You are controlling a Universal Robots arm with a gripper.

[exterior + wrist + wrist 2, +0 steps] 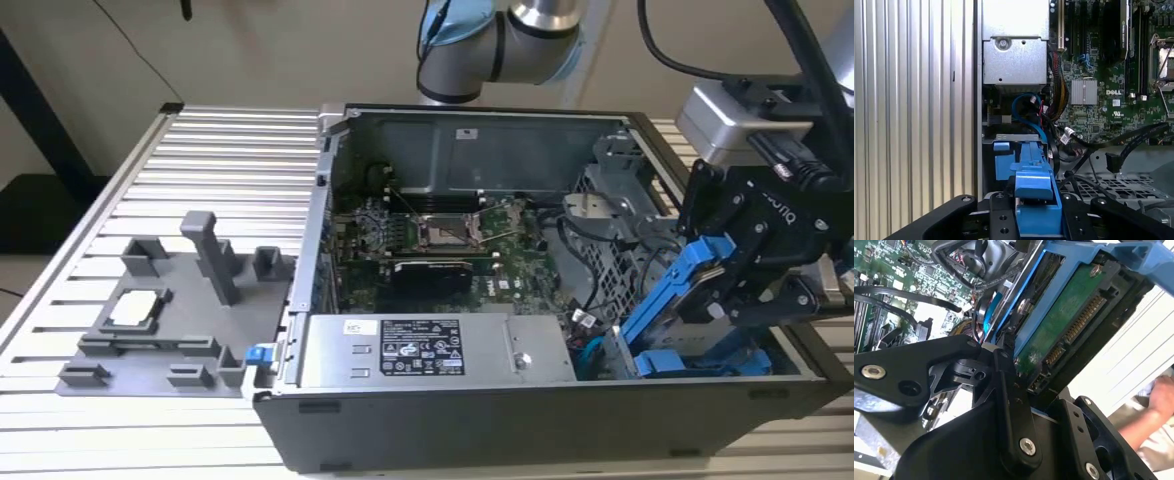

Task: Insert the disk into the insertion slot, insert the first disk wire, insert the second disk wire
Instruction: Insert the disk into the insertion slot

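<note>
- You have one open computer case on the worktop.
- One power-supply box sits inside it.
- One disk is tilted over the case's corner at the exterior view's right, clamped in your one gripper.

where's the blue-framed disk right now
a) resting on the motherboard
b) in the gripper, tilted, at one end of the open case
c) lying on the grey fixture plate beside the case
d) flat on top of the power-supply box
b: the gripper is clamped on the disk, which it holds tilted at the exterior view's right end of the computer case; the first wrist view shows its blue frame between the fingers.
</note>
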